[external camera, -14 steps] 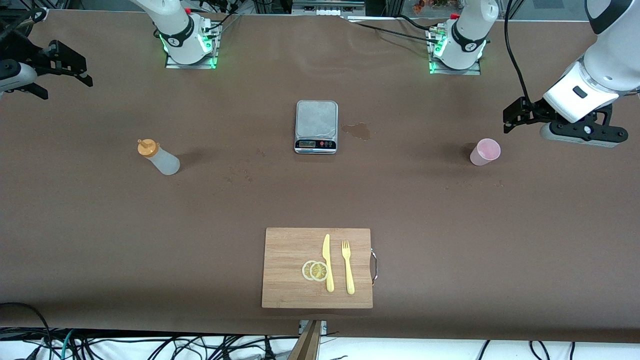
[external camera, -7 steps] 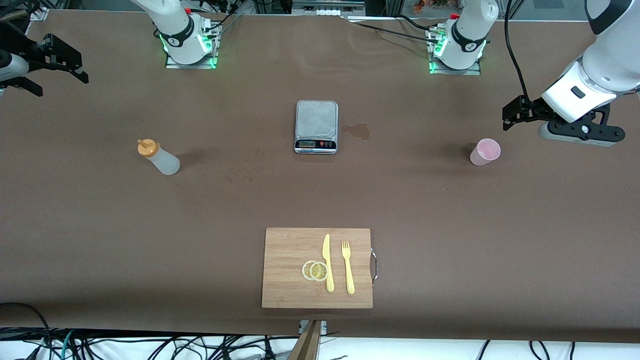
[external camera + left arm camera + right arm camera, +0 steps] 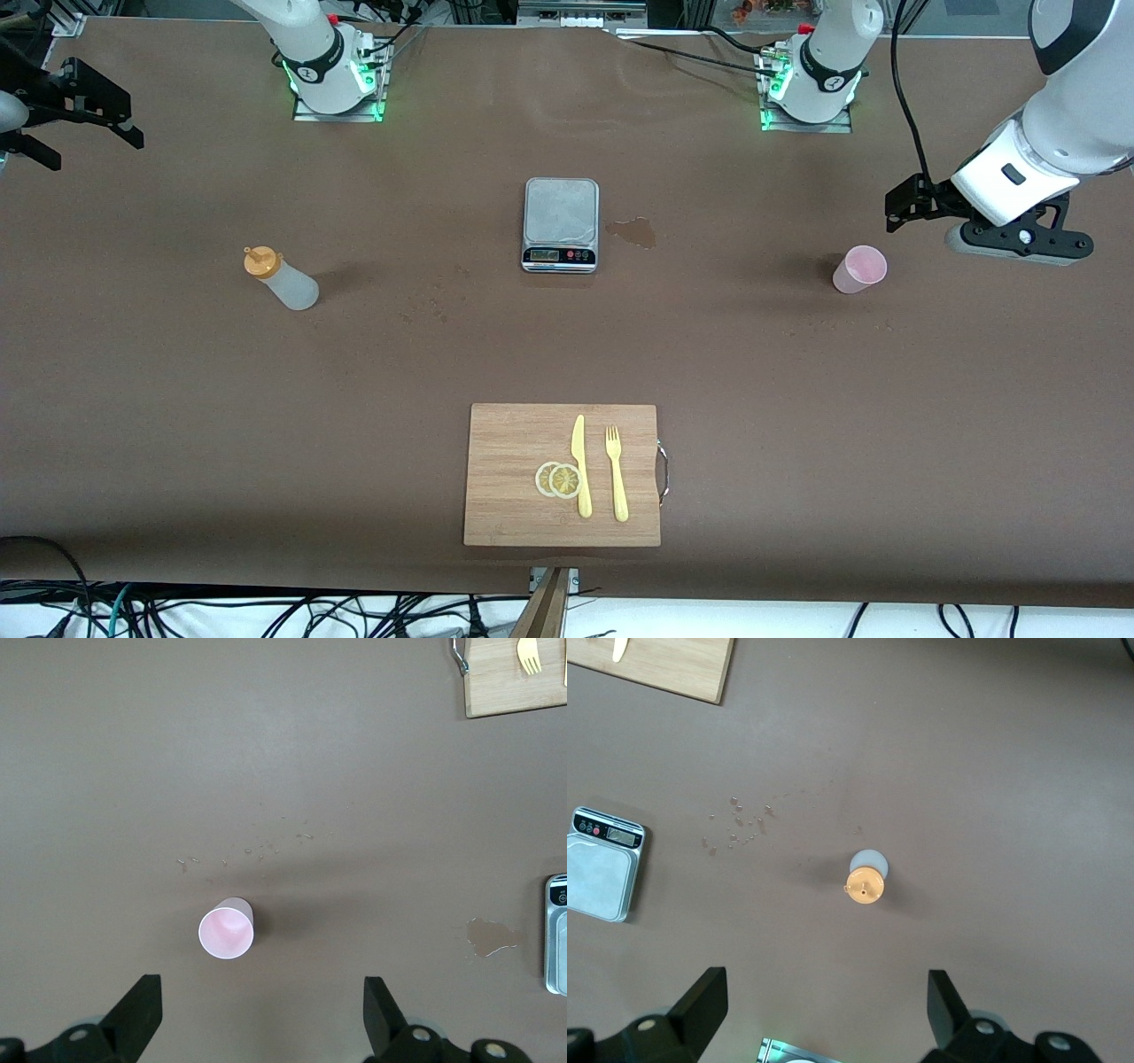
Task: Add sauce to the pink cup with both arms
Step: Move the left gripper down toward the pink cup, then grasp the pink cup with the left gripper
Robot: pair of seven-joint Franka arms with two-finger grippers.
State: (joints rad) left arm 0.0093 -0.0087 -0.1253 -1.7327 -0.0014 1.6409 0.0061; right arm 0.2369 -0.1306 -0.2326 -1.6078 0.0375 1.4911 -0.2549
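Both released: left gripper (image 3: 257, 1014) over pink cup (image 3: 859, 268), right gripper (image 3: 819, 1010) over sauce (image 3: 280, 278); scale (image 3: 561, 224) between

Brown table (image 3: 797, 399) (cables (image 3: 266, 611) along its edge)

Pink cup (image 3: 859, 269) stands alone — bare table (image 3: 974, 372) all round.
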